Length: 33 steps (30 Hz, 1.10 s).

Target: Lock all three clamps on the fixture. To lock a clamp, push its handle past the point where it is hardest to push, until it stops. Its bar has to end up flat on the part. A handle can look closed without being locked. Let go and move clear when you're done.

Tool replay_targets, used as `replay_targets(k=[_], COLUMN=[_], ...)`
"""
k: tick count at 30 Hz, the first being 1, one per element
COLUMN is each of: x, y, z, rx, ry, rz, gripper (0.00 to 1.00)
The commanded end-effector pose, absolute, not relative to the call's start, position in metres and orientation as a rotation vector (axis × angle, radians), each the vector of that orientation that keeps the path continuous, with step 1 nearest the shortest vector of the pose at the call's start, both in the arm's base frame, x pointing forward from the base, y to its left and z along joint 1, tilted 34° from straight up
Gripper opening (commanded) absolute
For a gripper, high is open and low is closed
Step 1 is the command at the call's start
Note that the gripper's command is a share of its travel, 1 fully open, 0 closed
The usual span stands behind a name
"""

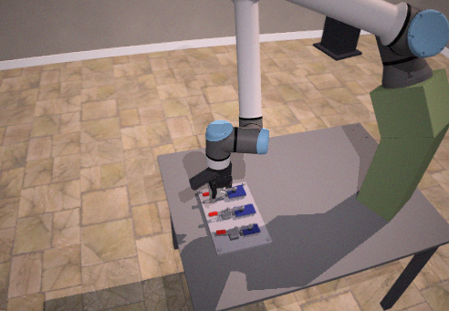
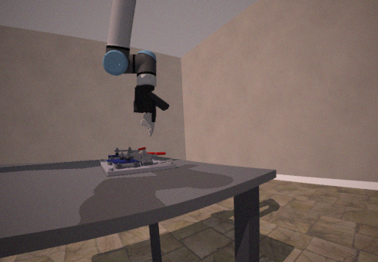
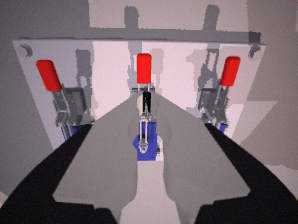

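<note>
The pale fixture plate (image 1: pixel 246 245) (image 2: pixel 142 170) (image 3: pixel 115 60) carries three grey clamps with red handles. The far handle (image 1: pixel 205 194) (image 3: pixel 230 71), middle handle (image 1: pixel 213 213) (image 3: pixel 144 68) and near handle (image 1: pixel 221 232) (image 3: pixel 48 75) point away from the arm's base. Blue parts (image 1: pixel 236 191) (image 1: pixel 245 211) (image 1: pixel 251 230) sit at the bar ends. My gripper (image 1: pixel 214 196) (image 2: pixel 150 134) (image 3: pixel 145 93) is shut and empty, pointing down above the plate, in line with the middle clamp in the wrist view. The fingers partly hide that clamp. Whether each bar lies flat is too small to tell.
The plate lies on a grey table (image 1: pixel 301 174) (image 2: pixel 58 200), close to the table's left edge in the top view. The arm's green pedestal (image 1: pixel 402 156) stands at the right. Neighbouring clamps stand on both sides of the middle one.
</note>
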State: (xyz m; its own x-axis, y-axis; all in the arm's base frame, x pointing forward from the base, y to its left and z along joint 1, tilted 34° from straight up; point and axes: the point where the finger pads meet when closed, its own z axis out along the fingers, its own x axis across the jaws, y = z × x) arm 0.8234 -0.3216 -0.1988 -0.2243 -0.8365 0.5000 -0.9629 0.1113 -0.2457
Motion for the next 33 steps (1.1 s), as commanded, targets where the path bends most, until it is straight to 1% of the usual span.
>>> replay_targets(k=[1,21,22,33], x=[0.824,0.824,0.824,0.821], y=[-0.321,-0.321,-0.321,-0.313], z=[-0.198,-0.198,-0.198,-0.185], rx=[1.788,1.788,1.788,1.788], ry=[-2.152,-2.152,-2.152,-2.152], rz=[0.779,0.779,0.779,0.779], gripper=[0.0,0.0,0.28,0.28])
